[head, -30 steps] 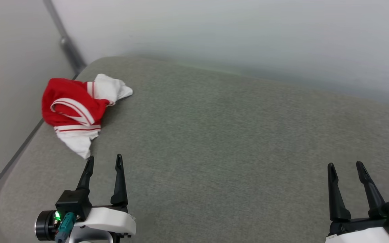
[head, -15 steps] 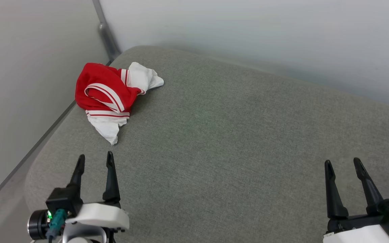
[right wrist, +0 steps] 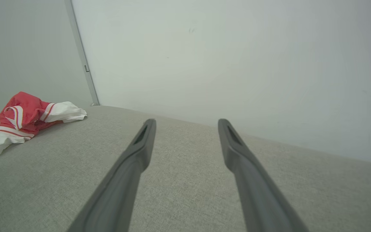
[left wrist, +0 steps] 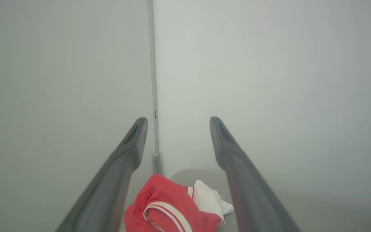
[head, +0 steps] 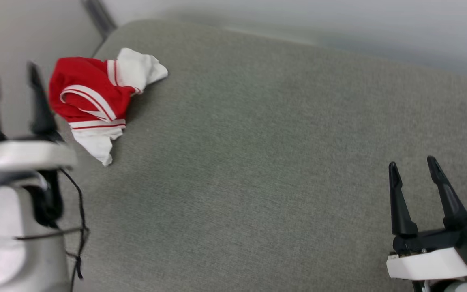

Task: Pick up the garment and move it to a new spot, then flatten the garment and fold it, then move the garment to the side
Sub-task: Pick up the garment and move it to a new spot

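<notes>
The garment (head: 95,97) lies crumpled in a red and white heap near the far left corner of the grey cushioned surface (head: 258,162). It also appears low in the left wrist view as the garment (left wrist: 169,206), and at the left of the right wrist view as the garment (right wrist: 27,119). My left gripper (head: 12,71) is raised at the left edge, open and empty, its fingers just left of the heap. In its own view the left gripper (left wrist: 178,121) points level at the walls, with the heap low between its fingers. Low at the right, my right gripper (head: 414,165) is open and empty, far from the cloth.
Pale walls meet in a corner with a grey vertical strip (head: 97,16) behind the garment. The surface's rounded left edge (head: 71,170) runs close beside the left wall.
The head camera has shifted. My left arm has lifted and swung forward, its fingers now level with the garment. The right gripper stands slightly higher in view. The garment lies as before.
</notes>
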